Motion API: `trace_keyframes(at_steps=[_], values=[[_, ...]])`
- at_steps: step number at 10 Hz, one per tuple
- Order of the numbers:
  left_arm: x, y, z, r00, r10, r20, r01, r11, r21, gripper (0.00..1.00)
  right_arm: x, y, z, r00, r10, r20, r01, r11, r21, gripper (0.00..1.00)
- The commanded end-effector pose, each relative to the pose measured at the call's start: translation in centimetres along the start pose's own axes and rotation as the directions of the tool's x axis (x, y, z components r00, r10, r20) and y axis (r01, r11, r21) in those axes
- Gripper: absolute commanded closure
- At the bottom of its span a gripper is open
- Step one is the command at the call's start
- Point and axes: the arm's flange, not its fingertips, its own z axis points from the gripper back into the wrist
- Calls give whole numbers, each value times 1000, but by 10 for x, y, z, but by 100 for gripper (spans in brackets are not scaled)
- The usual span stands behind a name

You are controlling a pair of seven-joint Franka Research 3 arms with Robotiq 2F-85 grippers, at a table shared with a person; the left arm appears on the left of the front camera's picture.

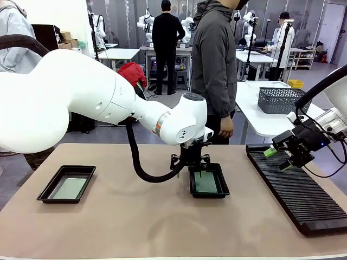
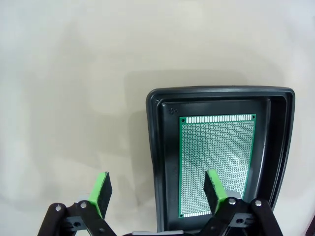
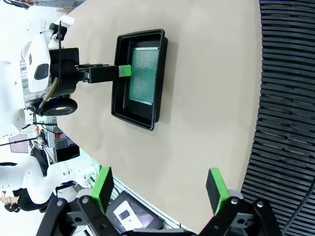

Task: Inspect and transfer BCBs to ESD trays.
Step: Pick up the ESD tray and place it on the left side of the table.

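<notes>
i see a green board [image 2: 216, 164] lying flat in a black tray [image 2: 162, 147], right under my left pincer [image 2: 157, 189], whose fingers gape wide and hold nothing. my right pincer [image 3: 160, 189] hangs wide open and empty, by the ribbed rack [image 3: 285, 123], well apart from that tray.

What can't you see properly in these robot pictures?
- Front view: the left gripper hides the far end of the middle tray and of its green board.
- Front view: the board in the left tray looks pale; its pattern is too small to tell.
- Left wrist view: one finger covers a corner of the board, and the bottom edge cuts off the tray's near end.
- Right wrist view: the picture's edges cut off the slotted rack.
</notes>
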Motion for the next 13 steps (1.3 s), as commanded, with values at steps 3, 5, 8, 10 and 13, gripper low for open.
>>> trace_keyframes(at_steps=[3,5,8,10,13], values=[[0,0,2,1000,0,1,0,1000,0,0,1,1,-1,1000,-20,11,20,1000,-13,0],[0,0,0,1000,2,-11,-2,1000,2,2,1,1,-1,1000,-20,11,20,1000,-13,0],[1,0,0,1000,2,-20,-2,1000,3,13,1,1,-1,1000,-20,11,20,1000,-13,0],[1,0,1,1000,-2,-22,2,1000,-5,24,1,1,-1,1000,-20,11,20,1000,-13,0],[3,1,1,1000,-2,-31,1,1000,-17,34,1,1,-1,1000,-20,11,20,1000,-13,0]])
